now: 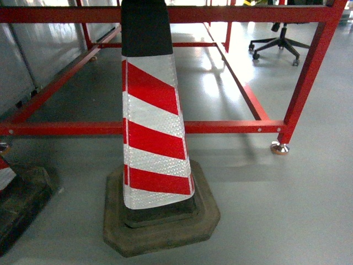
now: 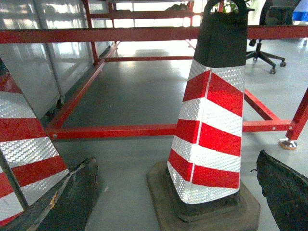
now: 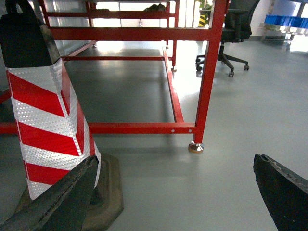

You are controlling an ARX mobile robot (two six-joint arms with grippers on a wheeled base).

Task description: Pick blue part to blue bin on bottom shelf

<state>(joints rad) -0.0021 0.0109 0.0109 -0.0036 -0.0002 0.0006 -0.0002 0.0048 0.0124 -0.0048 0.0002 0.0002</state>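
Blue bin [image 3: 290, 19]: far bkgd, blurry.

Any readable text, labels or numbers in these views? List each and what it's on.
None readable in any view.
Traffic cone: only red and white reflective stripes, no lettering.
Red frame: plain paint, no label showing.
Blue bins far off in the right wrist view: too small and blurred to tell whether they carry labels.

right gripper [image 3: 175, 192] jaws apart | striped cone [image 3: 45, 115] left | red frame [image 3: 209, 72] | office chair [image 3: 231, 36]
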